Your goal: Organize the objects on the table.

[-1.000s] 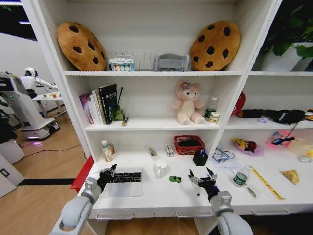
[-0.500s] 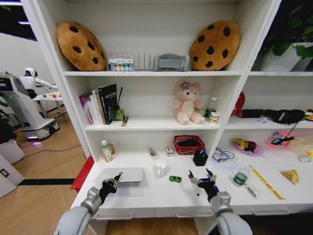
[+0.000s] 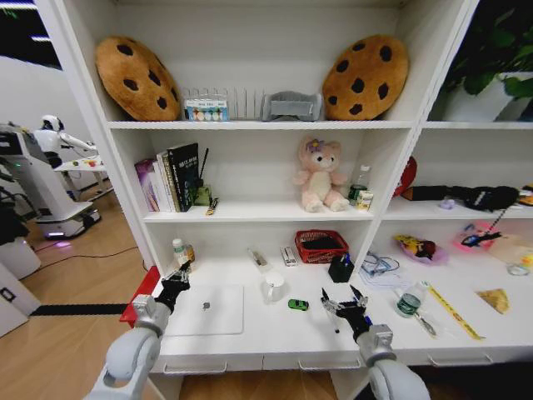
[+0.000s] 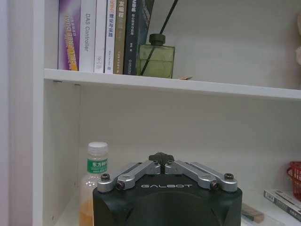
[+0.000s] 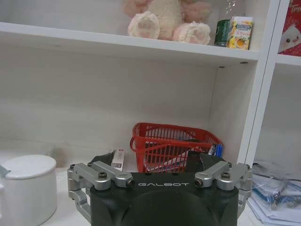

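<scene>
two grippers, left gripper (image 3: 176, 282) beside closed laptop (image 3: 206, 309), right gripper (image 3: 344, 305) spread

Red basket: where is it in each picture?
Head view: the red basket sits at the back of the table, near the middle.
Left wrist view: just its rim, at the picture's edge.
Right wrist view: the whole basket, straight ahead.
Shared landmark: the small box beside it.

You've got a smooth matt silver laptop (image 3: 206, 309) lying flat on the glossy white table (image 3: 275, 333). Behind the laptop, the clear plastic bottle (image 4: 92, 188) looks shiny, the red basket (image 5: 174, 146) plasticky.
</scene>
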Robot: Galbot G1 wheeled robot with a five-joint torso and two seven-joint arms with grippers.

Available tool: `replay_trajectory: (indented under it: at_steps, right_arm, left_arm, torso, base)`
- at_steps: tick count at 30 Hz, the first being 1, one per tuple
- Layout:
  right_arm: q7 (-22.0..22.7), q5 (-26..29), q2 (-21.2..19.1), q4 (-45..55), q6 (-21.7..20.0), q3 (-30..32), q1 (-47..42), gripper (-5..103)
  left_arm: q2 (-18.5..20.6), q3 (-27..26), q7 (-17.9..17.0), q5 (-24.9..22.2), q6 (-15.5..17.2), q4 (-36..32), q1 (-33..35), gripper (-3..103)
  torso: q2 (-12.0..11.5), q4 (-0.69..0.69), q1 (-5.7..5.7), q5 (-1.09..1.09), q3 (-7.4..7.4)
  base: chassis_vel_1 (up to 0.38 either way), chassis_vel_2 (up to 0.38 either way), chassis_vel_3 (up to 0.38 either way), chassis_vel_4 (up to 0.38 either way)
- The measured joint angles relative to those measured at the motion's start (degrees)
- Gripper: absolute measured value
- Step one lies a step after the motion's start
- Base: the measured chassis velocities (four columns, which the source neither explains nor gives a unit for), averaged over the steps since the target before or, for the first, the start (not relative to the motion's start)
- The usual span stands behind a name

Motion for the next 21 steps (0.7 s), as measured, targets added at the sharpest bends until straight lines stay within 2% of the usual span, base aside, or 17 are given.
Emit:
replay_trajectory:
  at_steps: [6, 12, 14, 16, 17, 19, 21]
  right_arm:
    - [3.5, 0.0, -0.1, 1.6, -1.1, -0.5, 0.6, 100]
    - [3.9, 0.0, -0.2, 2.0, -1.2, 0.2, 0.2, 100]
    - [3.8, 0.0, -0.2, 2.0, -1.2, 0.3, 0.1, 100]
    - [3.8, 0.0, -0.3, 2.1, -1.2, 0.4, 0.0, 100]
    - [3.8, 0.0, -0.3, 2.2, -1.3, 0.4, 0.0, 100]
    - [3.8, 0.0, -0.3, 2.3, -1.3, 0.4, 0.1, 100]
    - [3.7, 0.0, -0.3, 2.4, -1.4, 0.4, 0.2, 100]
  left_arm:
    - [0.1, 0.1, -0.7, -0.3, 0.5, -0.1, 0.9, 0]
    - [0.0, -0.3, -0.7, -0.8, 0.6, 0.4, 1.5, 0]
    - [0.0, -0.4, -0.7, -1.0, 0.8, 0.3, 1.6, -3]
    - [-0.1, -0.3, -0.8, -1.4, 1.3, 0.0, 1.5, 1]
    - [-0.1, -0.3, -0.9, -1.6, 1.4, -0.1, 1.3, 12]
    - [-0.1, -0.2, -1.1, -1.6, 1.4, -0.1, 1.2, 12]
    - [-0.1, 0.1, -1.9, -1.7, 1.4, 0.0, 0.9, 23]
  torso:
    - [0.0, 0.0, 0.0, 0.0, 0.0]
    - [0.0, 0.0, 0.0, 0.0, 0.0]
    - [0.0, 0.0, 0.0, 0.0, 0.0]
    - [0.0, 0.0, 0.0, 0.01, 0.0]
    - [0.0, 0.0, 0.0, 0.0, 0.0]
    - [0.0, 0.0, 0.0, 0.0, 0.0]
    - [0.0, -0.01, 0.0, 0.0, 0.0]
  base:
    - [0.0, 0.0, 0.0, 0.0]
    - [0.0, 0.0, 0.0, 0.0]
    - [0.0, 0.0, 0.0, 0.0]
    - [0.0, 0.0, 0.0, 0.0]
    - [0.0, 0.0, 0.0, 0.0]
    - [0.0, 0.0, 0.0, 0.0]
    - [0.0, 0.0, 0.0, 0.0]
